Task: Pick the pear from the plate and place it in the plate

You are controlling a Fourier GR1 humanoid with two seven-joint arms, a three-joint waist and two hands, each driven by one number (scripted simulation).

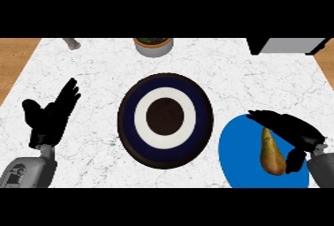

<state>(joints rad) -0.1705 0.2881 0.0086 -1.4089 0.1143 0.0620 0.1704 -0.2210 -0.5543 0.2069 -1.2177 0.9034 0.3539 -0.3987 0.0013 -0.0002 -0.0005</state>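
A yellow-brown pear (271, 152) lies on the blue plate (238, 150) at the lower right. My right hand (291, 130) hangs over the pear's upper right side, fingers pointing left and bent a little, thumb (295, 160) low beside the fruit; the fingers are not closed round it. A larger plate (165, 120) with dark blue, white and brown rings sits in the middle of the counter. My left hand (49, 115) rests open at the left, fingers up.
A grey pot with a plant (154, 45) stands at the far edge, a small grey object (72, 43) to its left. A dark appliance (287, 45) fills the far right corner. Wooden floor shows beyond the counter's left edge.
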